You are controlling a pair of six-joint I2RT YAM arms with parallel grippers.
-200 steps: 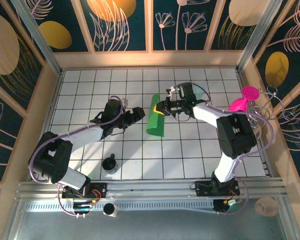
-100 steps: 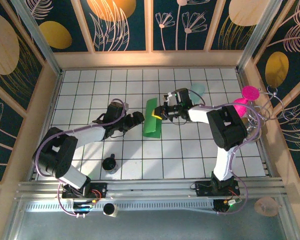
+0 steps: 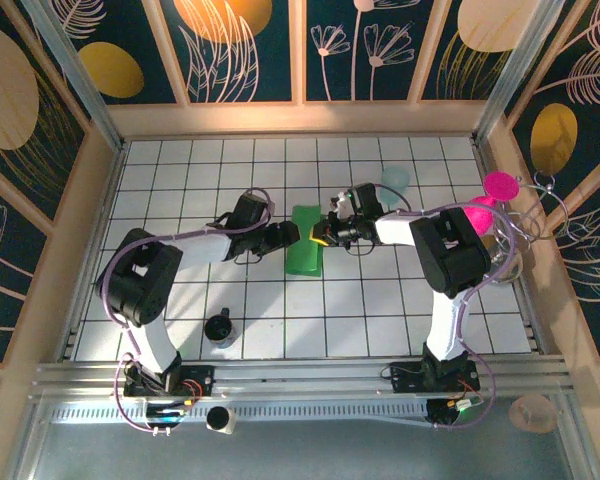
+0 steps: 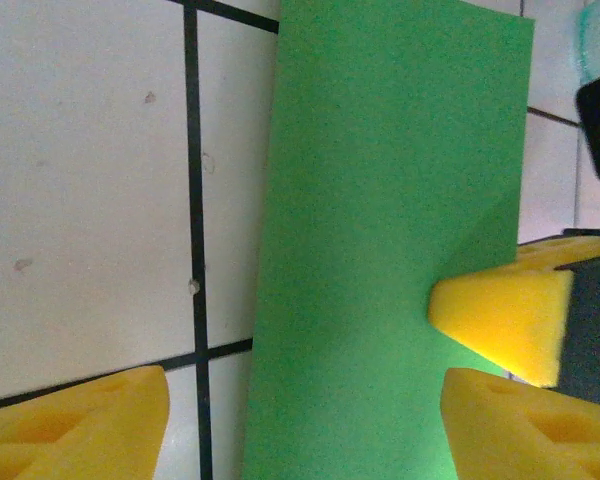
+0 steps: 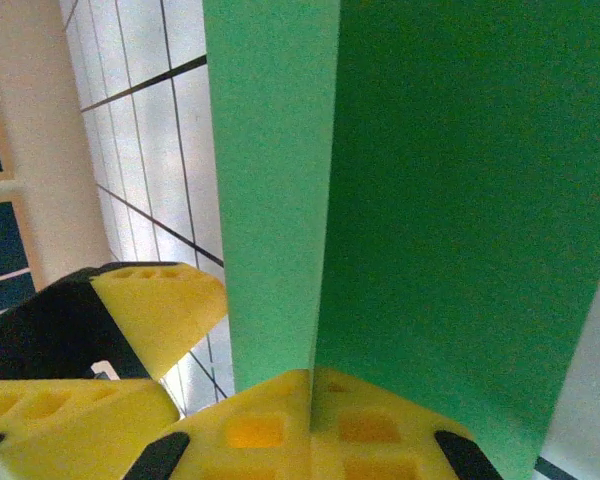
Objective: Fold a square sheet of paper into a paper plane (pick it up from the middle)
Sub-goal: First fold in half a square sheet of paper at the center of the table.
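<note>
Both arms now meet at the thin bright green folded paper sheet [image 3: 304, 255]: the left gripper [image 3: 289, 233] has arrived wide, the right gripper [image 3: 323, 238] pinches the sheet, so creasing probably follows.

White tiled table [image 3: 180, 180] w/ black grid lines, seen from above. Pale teal see-through cup [image 3: 395, 180] sits toward the far right of the table. Small black cup [image 3: 219, 328] stands near the front left, well apart from the teal one. Bright pink object [image 3: 485, 200] sits at the table's right edge; its kind can't be made out. Silver metal rail [image 3: 310, 380] runs along the near edge, w/ a small white round piece [image 3: 218, 420] on it. Walls [image 3: 250, 50] are dark blue panels w/ orange discs & line-drawn flowers, in pale wood frames
</note>
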